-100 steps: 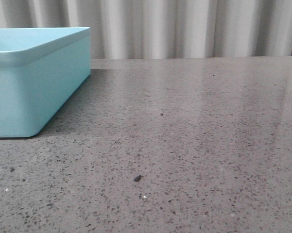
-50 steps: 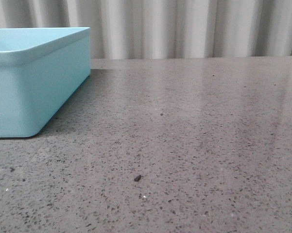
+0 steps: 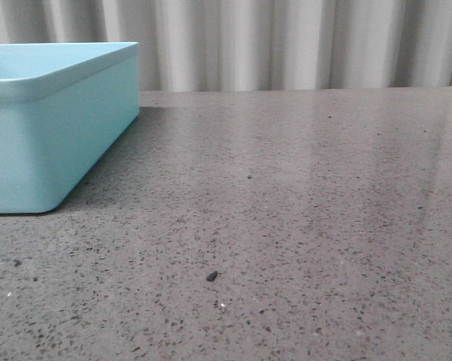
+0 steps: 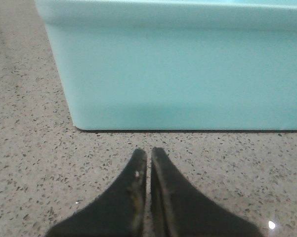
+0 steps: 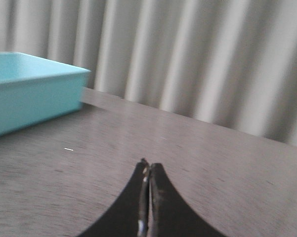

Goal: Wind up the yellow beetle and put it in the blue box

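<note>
The blue box (image 3: 53, 120) stands at the left of the grey speckled table in the front view. It fills the left wrist view (image 4: 188, 69) and shows at the edge of the right wrist view (image 5: 24, 94). The yellow beetle is not in any view. My left gripper (image 4: 149, 154) is shut and empty, low over the table a short way in front of the box's side wall. My right gripper (image 5: 149, 167) is shut and empty above the table, well away from the box. Neither gripper shows in the front view.
A small dark speck (image 3: 211, 276) lies on the table (image 3: 301, 226) in the front view. A pale pleated curtain (image 3: 286, 45) hangs behind the table's far edge. The right wrist view is blurred.
In the front view nothing has visibly moved; the box and the speck stay where they were.
</note>
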